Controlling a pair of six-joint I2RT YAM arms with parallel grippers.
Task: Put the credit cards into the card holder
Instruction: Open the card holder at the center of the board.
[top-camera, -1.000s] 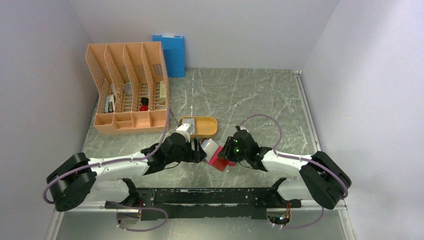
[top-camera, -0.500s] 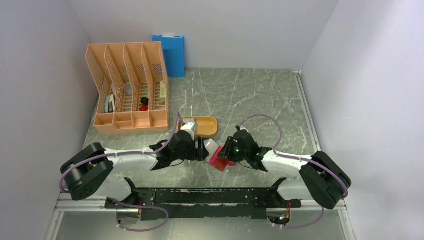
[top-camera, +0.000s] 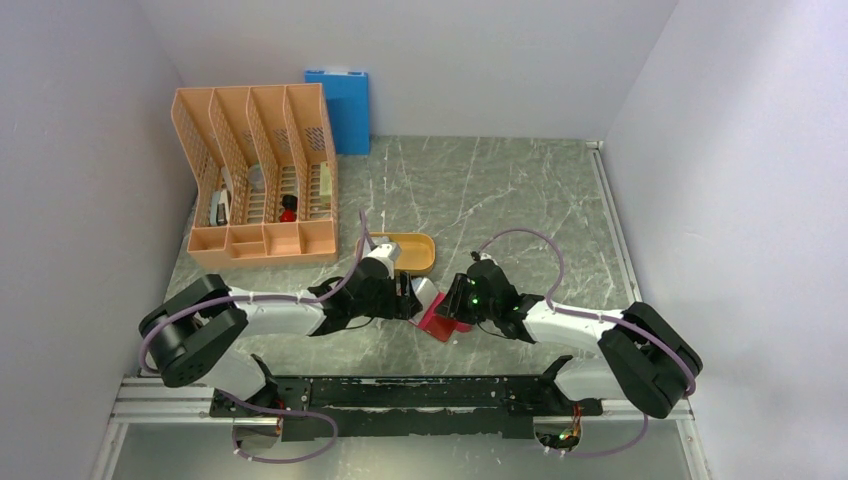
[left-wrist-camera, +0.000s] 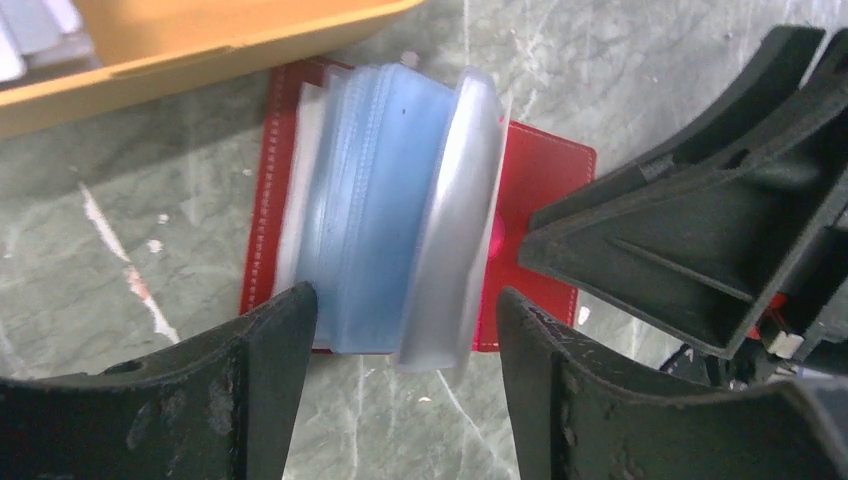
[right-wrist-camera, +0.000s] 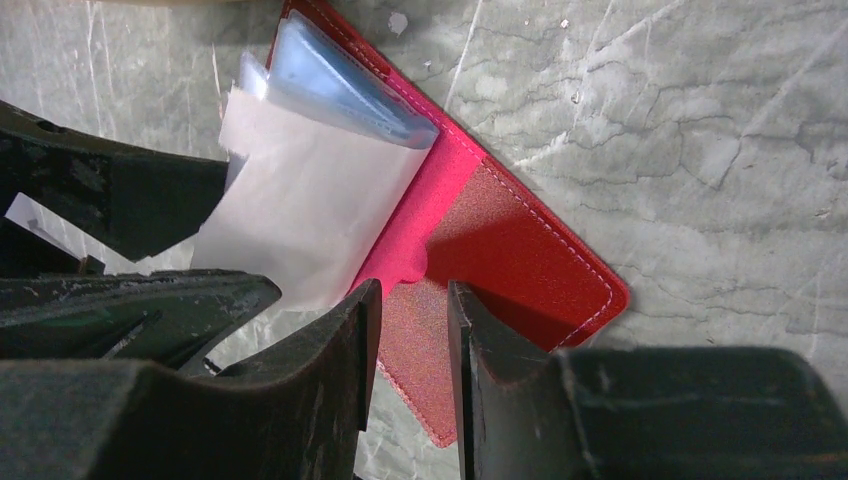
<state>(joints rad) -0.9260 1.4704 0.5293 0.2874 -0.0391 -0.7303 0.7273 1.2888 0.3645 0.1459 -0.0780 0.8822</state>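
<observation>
Jaws on your left arm stand spread, one on each side of the pale blue pocket stack that fans up from the card holder. They flank it without visibly clamping, probably to steady the pockets or part them for a card. A silvery curved sheet at the stack's edge could be a sleeve or a card; you cannot tell which.

Your right jaws are drawn close with a narrow gap, low over the holder's red cover beside its small red tab. Whether they pinch the cover or only press it is unclear, but the likely aim is to keep the holder open and flat on the bench.

Just beyond the holder sits the orange tray, with pale credit cards lying in it.
</observation>
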